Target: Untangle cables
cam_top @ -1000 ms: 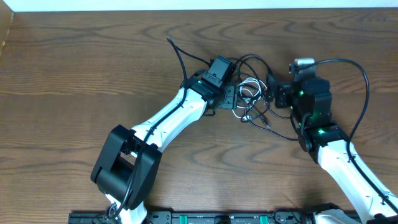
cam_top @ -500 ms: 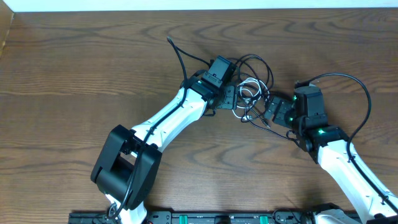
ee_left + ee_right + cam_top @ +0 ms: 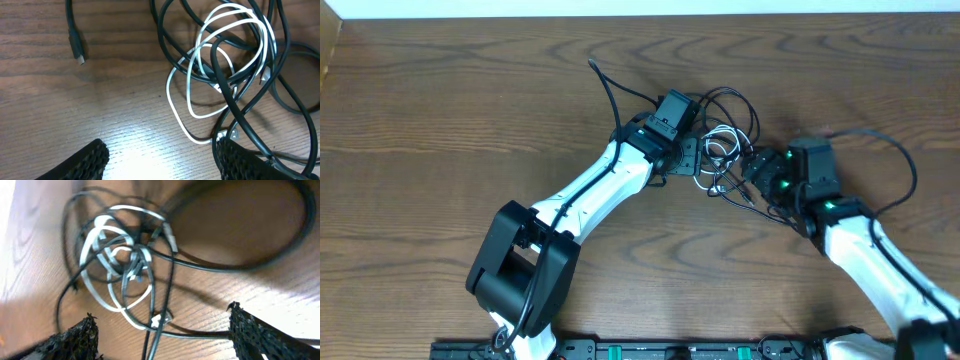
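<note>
Two end effectors close on a limp tangle on the counter: the left end effector, fingers spread wide and holding nothing, hangs just beside the white cable; the right end effector, equally agape and empty, faces the white cable from the opposite side. Both cords look light and floppy; the black cable, looped through the white cable, is probably best pinched near its free plug end, well clear of the white cable.

Cables lie heaped together on the table.
</note>
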Controlling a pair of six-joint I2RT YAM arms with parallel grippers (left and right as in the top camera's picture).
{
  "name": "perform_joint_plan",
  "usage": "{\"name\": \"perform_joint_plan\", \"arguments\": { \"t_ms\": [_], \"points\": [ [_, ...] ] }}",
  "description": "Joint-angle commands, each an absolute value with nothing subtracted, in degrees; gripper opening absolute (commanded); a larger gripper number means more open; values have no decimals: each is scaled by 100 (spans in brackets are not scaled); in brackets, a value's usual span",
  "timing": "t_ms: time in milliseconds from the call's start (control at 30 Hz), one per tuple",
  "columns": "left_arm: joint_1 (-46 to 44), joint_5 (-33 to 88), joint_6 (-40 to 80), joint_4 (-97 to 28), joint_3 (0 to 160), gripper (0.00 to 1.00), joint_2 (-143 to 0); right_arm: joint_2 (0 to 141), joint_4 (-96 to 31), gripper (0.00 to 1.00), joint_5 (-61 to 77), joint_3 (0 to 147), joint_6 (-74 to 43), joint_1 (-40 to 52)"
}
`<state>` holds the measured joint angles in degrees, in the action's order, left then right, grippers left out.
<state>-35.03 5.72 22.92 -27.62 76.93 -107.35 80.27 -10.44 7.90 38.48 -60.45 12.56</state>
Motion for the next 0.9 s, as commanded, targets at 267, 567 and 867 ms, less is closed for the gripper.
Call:
{"name": "perform_joint_plan", "arguments": {
  "t_ms": [267, 567, 867],
  "points": [
    [-3494, 556, 2342, -2779, 7682, 70, -10567, 9518, 285, 35, 1339, 3846, -6984, 1273],
    [-3494, 554, 2340, -2821, 7682, 70, -10567, 9212, 508, 1, 1114, 3872, -6141, 972],
    [-3494, 554, 2342, -2816, 7682, 70, -10567, 7505, 314, 1, 893, 4086, -4974, 513]
  ]
}}
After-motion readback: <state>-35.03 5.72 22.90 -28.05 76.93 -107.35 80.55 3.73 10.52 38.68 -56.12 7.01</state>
